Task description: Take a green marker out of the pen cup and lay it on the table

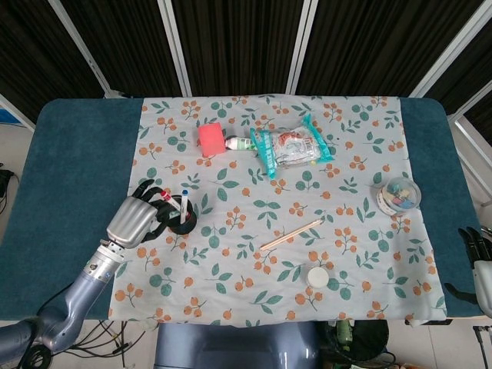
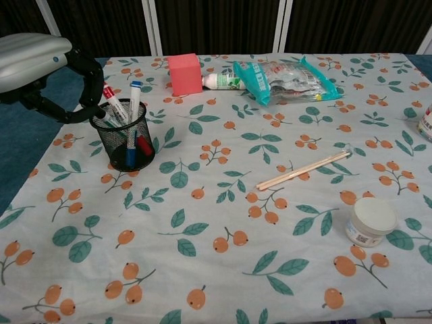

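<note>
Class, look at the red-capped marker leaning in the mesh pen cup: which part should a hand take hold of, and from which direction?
Grip the red-capped marker by its upper shaft just below the cap, the only part clear of the pen cup rim. It leans toward the left hand, so coming from above on that side probably suits best, pinching across the shaft and lifting along its tilt.

Right hand is cut off by frame edge.
</note>
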Tool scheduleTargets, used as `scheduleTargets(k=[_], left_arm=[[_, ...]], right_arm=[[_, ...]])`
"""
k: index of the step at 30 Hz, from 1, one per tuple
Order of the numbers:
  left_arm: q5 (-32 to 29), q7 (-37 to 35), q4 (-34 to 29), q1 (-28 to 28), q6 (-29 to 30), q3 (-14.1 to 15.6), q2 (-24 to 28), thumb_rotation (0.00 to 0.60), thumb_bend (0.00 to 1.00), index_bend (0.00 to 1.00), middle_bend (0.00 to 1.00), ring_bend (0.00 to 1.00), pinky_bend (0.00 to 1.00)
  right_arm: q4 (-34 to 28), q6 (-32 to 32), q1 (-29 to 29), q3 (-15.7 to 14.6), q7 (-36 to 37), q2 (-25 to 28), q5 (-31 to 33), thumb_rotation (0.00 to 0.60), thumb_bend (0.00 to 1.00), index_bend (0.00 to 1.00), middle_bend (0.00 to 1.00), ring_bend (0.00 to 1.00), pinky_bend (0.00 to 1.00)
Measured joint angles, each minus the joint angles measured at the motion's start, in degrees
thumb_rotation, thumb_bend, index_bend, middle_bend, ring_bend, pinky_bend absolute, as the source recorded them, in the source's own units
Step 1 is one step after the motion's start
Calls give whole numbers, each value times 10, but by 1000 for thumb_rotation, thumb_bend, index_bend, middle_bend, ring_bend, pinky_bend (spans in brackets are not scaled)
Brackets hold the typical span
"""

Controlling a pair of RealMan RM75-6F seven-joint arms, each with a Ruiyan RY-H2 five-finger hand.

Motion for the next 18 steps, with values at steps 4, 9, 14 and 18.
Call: scheduleTargets(k=[4,9,14,18], left_arm=[[1,3,-18,-2,3,-5,10,600,396,599,599,221,137],[1,11,-61,-6,8,-18,41,600,396,600,600,221,137],[-1,15,-116,-8,12,-33,85,600,396,601,600,221,137],[-3,12,-154,-6,17,-43,124,600,396,601,600,221,137]], right_arm=[[0,0,0,0,1,0,0,600,48,80,93,144,173],[-1,1,0,-1,0,0,-1,600,49,79,92,144,173],[-3,4,-2,0,1,2,-1,600,49,79,93,144,174],[-5,6,-3,0,1,3,-1,600,49,79,93,144,173]])
